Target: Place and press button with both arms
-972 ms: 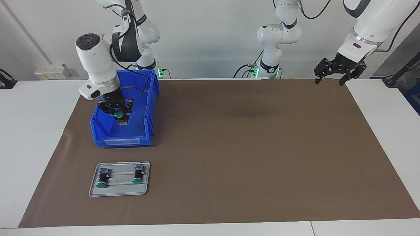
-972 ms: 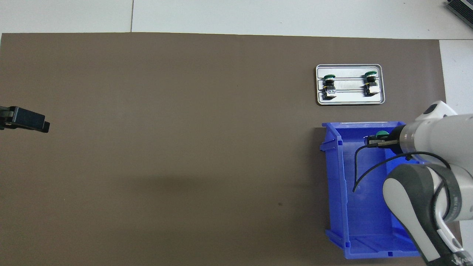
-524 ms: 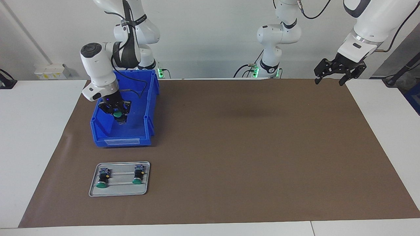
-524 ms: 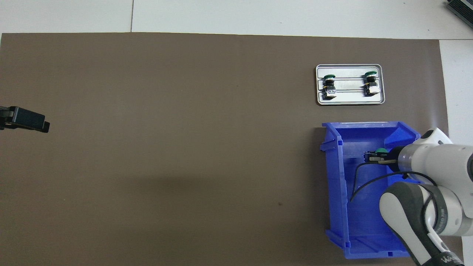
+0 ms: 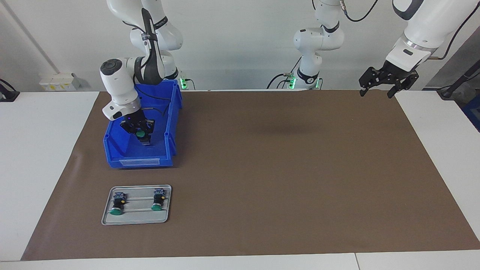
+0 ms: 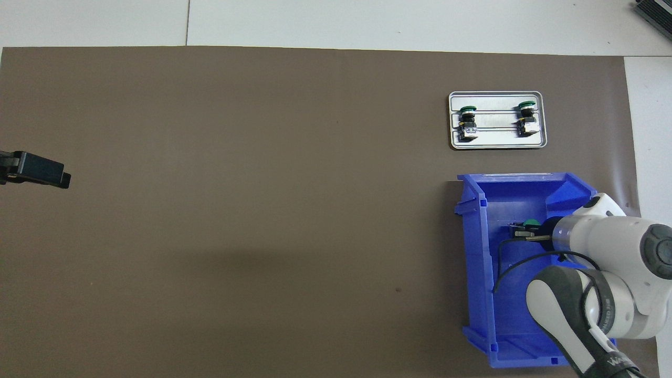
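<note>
Over the blue bin [image 5: 138, 150], which serves as the landmark at the right arm's end of the surface [image 5: 37, 150], the right tool [image 5: 139, 132] hangs low between the bin's walls, clamped on a button [image 5: 140, 134] whose green cap faces away from the robots. That button is off the bin floor, carried in the fingers, with its dark body pointing back toward the robots. From above, the same right tool [image 6: 525, 232] and the green cap of the button [image 6: 531, 223] show inside the bin [image 6: 475, 252], near the bin's end farther from the robots.

Farther from the robots than the bin, and just beside it, lies a grey metal tray [image 5: 107, 217] on the brown mat [image 5: 285, 168]. Two more buttons [image 5: 117, 204] lie on their sides on that tray, apart from each other, green caps pointing away from the robots.

Well apart from the bin, over the mat's edge at the left arm's end, the left tool [image 5: 377, 92] waits in the air with its fingers spread wide, holding nothing.
</note>
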